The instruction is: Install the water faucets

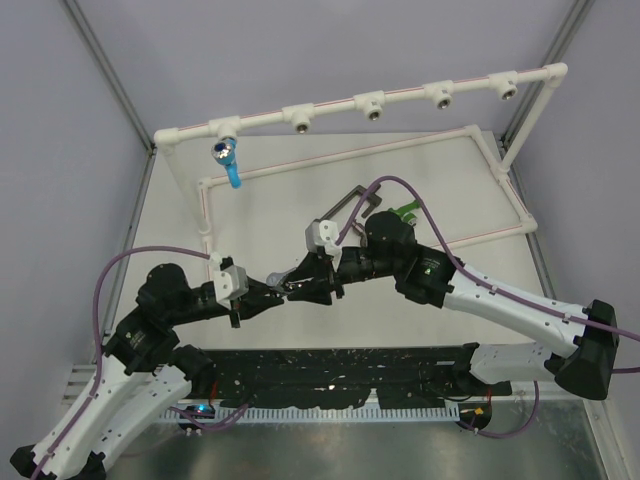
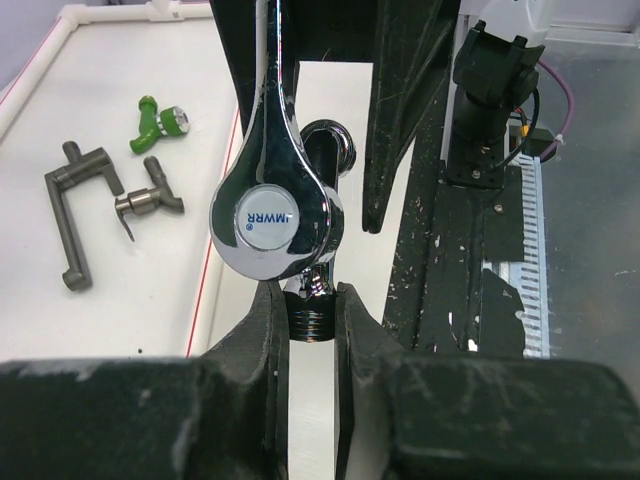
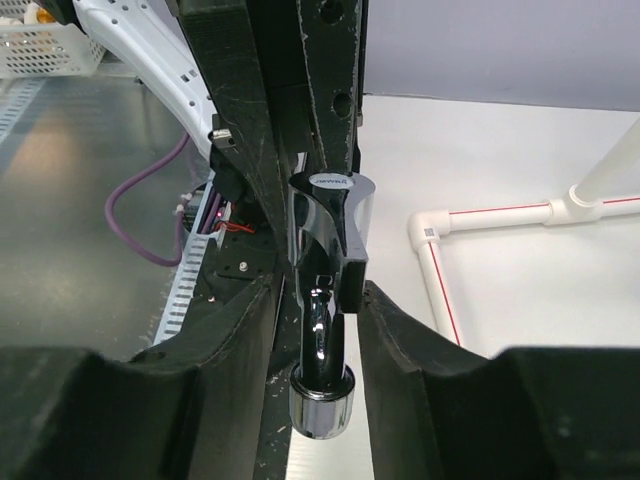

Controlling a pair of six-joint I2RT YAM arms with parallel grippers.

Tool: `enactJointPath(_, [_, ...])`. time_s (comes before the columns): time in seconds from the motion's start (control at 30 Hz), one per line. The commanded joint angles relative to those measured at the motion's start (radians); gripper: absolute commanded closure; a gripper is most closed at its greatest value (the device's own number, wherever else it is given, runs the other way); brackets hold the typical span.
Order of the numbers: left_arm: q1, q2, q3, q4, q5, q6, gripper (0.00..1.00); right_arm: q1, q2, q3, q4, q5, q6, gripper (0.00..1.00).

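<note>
Handover in mid-air: a shiny chrome faucet [image 2: 275, 215] with a rounded lever handle is clamped by its threaded end in the closed left gripper [image 2: 312, 305], above the white table [image 2: 150, 300]. Its spout is flanked by the right gripper [image 3: 320, 300]; those jaws are opening. A blue plastic faucet [image 1: 228, 155] is seated in the white pipe frame [image 1: 330, 105]. A green plastic faucet [image 2: 160, 122], a small dark brown-grey faucet [image 2: 148, 200] and a larger dark brown-grey faucet [image 2: 80, 215] are left lying on the table, well apart from both grippers.

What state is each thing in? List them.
Shiny chrome faucet: held by threaded end.
Left gripper: shut on it.
Right gripper: around its spout, opening.
Blue faucet: mounted on white pipe frame.
Green faucet: lying loose.
Long dark grey faucet: loose.
Short dark grey faucet: loose.
</note>
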Motion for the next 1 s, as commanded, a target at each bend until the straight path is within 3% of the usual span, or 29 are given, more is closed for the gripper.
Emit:
enactJointPath(0.0, [0.001,-0.010,0.010,0.059,0.005,-0.002,1.00,0.005,0.011,0.021,0.071,-0.041,0.022,0.53])
enactJointPath(0.17, [0.002,-0.010,0.010,0.063,0.005,-0.006,1.00,0.009,0.037,0.031,0.082,-0.046,0.031,0.51])
enactJointPath(0.5, [0.001,-0.014,0.010,0.066,0.012,-0.012,1.00,0.014,0.075,0.045,0.096,-0.040,0.046,0.64])
enactJointPath(0.97, [0.002,0.003,0.016,0.053,0.022,-0.005,1.00,0.014,0.074,0.067,0.081,-0.063,0.037,0.68])
